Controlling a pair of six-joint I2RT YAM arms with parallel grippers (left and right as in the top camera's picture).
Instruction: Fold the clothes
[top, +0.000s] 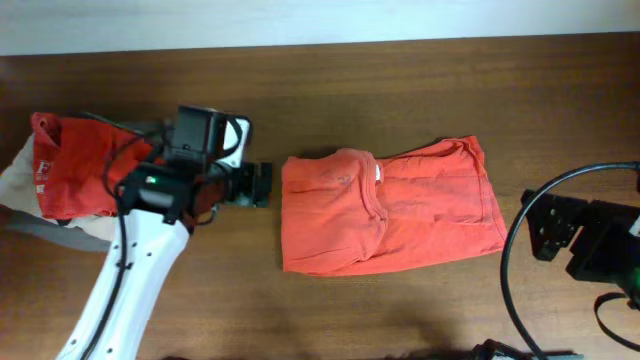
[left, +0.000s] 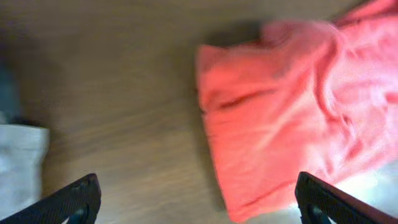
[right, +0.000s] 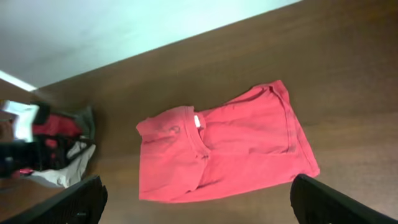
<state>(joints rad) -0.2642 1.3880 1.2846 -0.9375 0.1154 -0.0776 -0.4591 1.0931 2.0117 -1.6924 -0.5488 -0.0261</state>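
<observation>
The folded orange shirt (top: 390, 205) lies flat on the bench (top: 420, 90), just ahead of the left jaws and well apart from the right jaws, both spread wide and empty, probably because the fold looks finished and needs no holding.

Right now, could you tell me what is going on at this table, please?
Two robot arms are folding clothes. An orange-red T-shirt lies folded into a rough rectangle in the middle of the table. The left gripper hovers open beside the shirt's collar end, holding nothing. The right gripper is open off to the other side, also empty. A pile of other clothes sits behind the left arm.
</observation>
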